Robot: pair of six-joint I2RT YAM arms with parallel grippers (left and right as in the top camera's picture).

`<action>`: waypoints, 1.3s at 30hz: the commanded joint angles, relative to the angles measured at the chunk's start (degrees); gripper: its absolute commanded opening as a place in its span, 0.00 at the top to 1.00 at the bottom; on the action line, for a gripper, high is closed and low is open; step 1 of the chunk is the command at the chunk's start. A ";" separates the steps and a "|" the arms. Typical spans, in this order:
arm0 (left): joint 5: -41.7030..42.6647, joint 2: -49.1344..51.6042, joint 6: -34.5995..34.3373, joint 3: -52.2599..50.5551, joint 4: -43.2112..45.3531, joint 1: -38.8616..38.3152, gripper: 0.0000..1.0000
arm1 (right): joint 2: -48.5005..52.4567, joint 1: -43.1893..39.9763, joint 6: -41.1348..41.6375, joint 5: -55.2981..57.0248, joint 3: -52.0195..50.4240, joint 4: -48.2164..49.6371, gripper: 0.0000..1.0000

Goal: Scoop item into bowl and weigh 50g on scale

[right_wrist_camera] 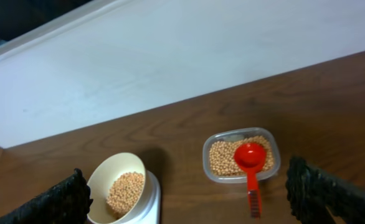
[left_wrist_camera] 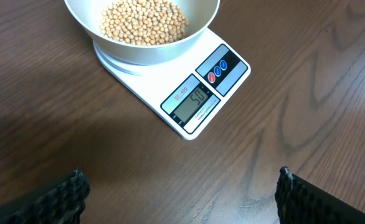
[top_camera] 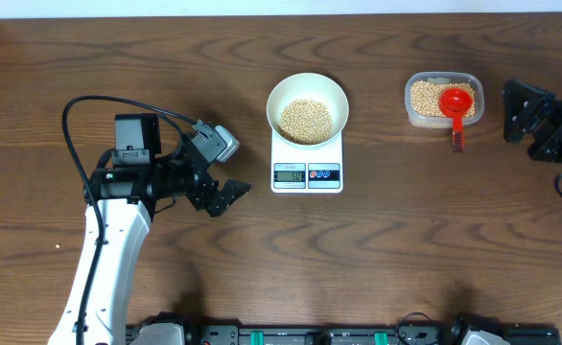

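Wooden table (top_camera: 434,240): bowl (left_wrist_camera: 139,56) of beans (left_wrist_camera: 142,22) on scale (left_wrist_camera: 207,93), reading 50. Left gripper (left_wrist_camera: 182,177) and right gripper (right_wrist_camera: 187,171) gape wide, empty. Best kept clear of the scale.

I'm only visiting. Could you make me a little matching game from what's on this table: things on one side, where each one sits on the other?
Things:
1. bowl
2. scoop
3. scale
4. tub

Places:
A. resting in the tub
B. on top of the scale
C. to the right of the scale
D. under the bowl

Pairs: 1-B, 2-A, 3-D, 4-C
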 commanded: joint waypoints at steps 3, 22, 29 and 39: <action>0.92 -0.09 -0.04 -0.11 -0.17 -0.17 0.02 | -2.99 -0.24 -1.22 5.79 0.68 0.79 0.01; 0.92 -0.09 -0.04 -0.11 -0.17 -0.17 0.02 | -34.03 7.15 -1.25 25.00 -29.00 11.30 0.01; 0.92 -0.09 -0.04 -0.11 -0.17 -0.17 0.02 | -44.44 11.54 -1.29 28.39 -50.51 30.49 0.01; 0.92 -0.09 -0.04 -0.11 -0.17 -0.17 0.02 | -53.55 14.62 -1.77 29.46 -70.58 46.58 0.01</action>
